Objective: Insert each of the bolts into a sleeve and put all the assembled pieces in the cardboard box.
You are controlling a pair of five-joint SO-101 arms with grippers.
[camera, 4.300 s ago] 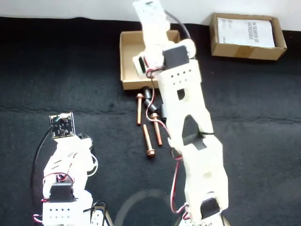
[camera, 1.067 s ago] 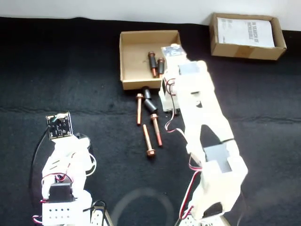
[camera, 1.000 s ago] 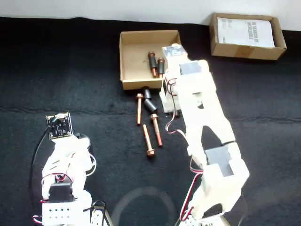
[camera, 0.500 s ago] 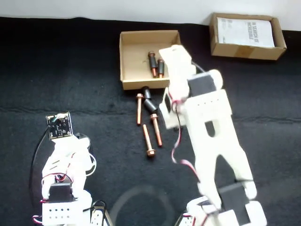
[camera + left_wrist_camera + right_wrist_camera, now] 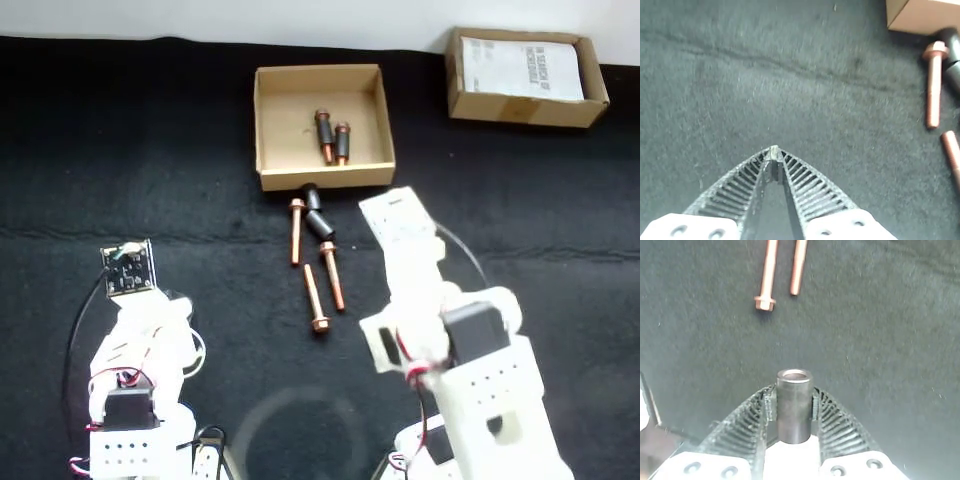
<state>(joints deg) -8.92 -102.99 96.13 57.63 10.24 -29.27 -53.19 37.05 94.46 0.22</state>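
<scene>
Bolts (image 5: 314, 297), three of them, lie loose on the black bench (image 5: 180, 170) in the high view, just in front of the cardboard box (image 5: 267, 130). Two loose sleeves (image 5: 321, 224) lie among the bolt heads, one of them touching the box's near wall. Inside the box, two assembled pieces (image 5: 324, 134) lie side by side. A second box (image 5: 470, 100) with a printed sheet in it sits well apart at the far right. The right arm (image 5: 470, 380) stands on the near side of the bench, beside the bolts. The left arm (image 5: 135, 350) is well apart from them.

From the left wrist view, the left gripper (image 5: 773, 151) is clenched on nothing, its tips meeting over bare cloth. One bolt (image 5: 933, 85) lies near a corner of the cardboard box (image 5: 920, 17), with a loose sleeve (image 5: 952, 55) just beside the bolt's head. The end of another bolt (image 5: 952, 155) lies near the first.

From the right wrist view, the right gripper (image 5: 792, 390) grasps a dark held sleeve (image 5: 794, 412), pinched between both fingers with its open bore facing up toward the wrist camera. Beyond it, two bolts (image 5: 768, 275) lie side by side on the cloth, and the hex head of one points toward the gripper.
</scene>
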